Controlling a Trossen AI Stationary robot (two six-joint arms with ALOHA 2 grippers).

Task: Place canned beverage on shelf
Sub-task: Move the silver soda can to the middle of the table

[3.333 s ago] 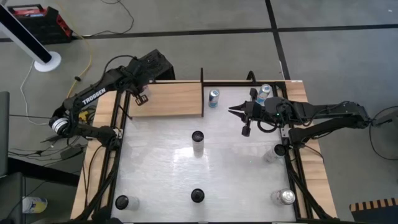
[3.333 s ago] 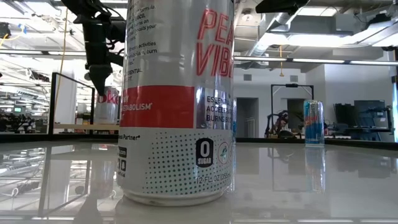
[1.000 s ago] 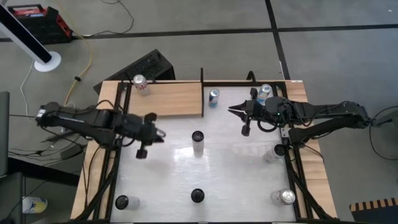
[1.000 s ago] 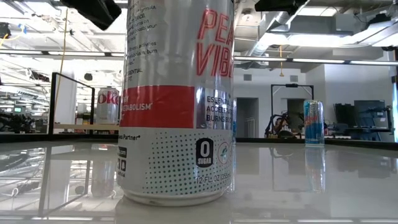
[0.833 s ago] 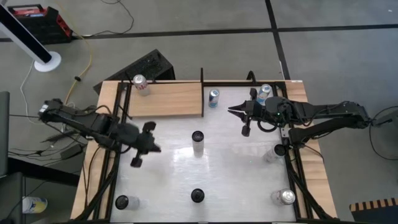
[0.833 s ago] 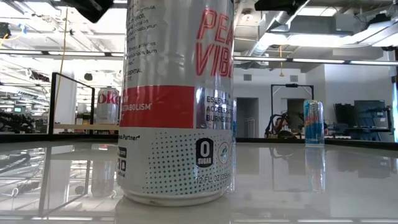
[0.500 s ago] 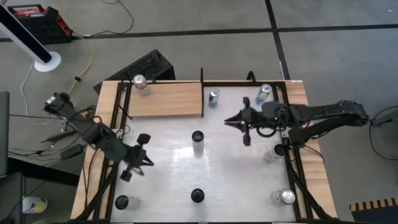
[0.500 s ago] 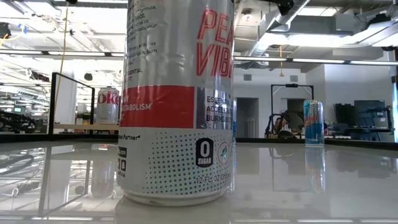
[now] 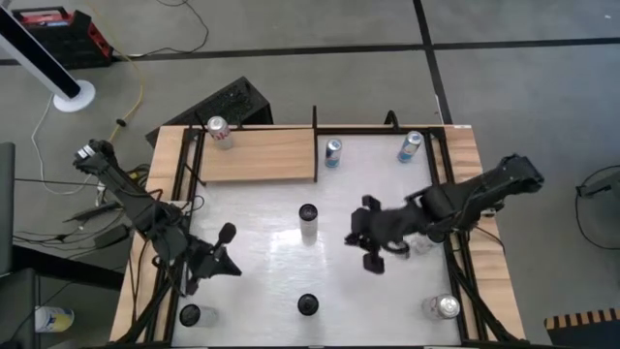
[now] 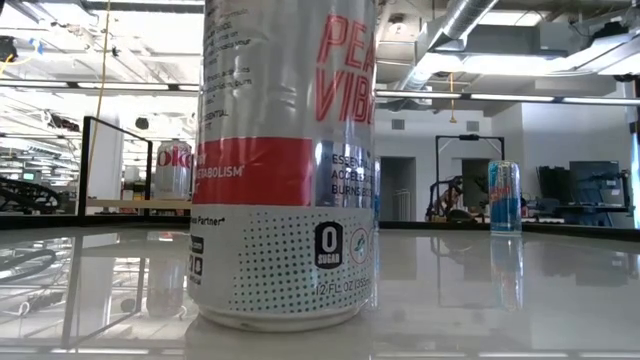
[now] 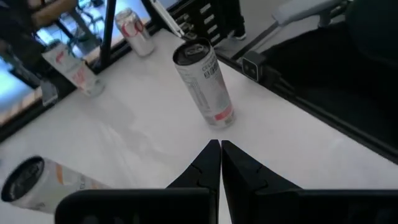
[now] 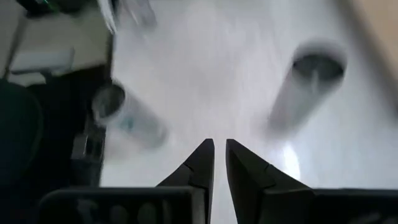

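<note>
Standing upright at the far-left corner of the light-wood shelf is a red-and-silver soda can, the only can on the board. The shelf lies at the far left of the white tabletop, bounded on its right by a thin dark upright divider.

The left gripper hangs over the near-left part of the table, fingers pressed together with nothing between them; its wrist view shows the two tips meeting, pointed toward a tall black-topped can. Near it, at the near-left edge of the table, stands a dark-topped can.

The right gripper hangs over the table right of centre, its fingers nearly closed with only a thin slit between them and gripping nothing. A small can stands just beside its arm.

Other cans on the tabletop:
- a tall black-topped can at centre;
- a black-topped can at the near edge, which fills the low view as a silver-and-red can;
- a blue can just right of the divider;
- a blue can at the far right;
- a silver-topped can at the near right.
</note>
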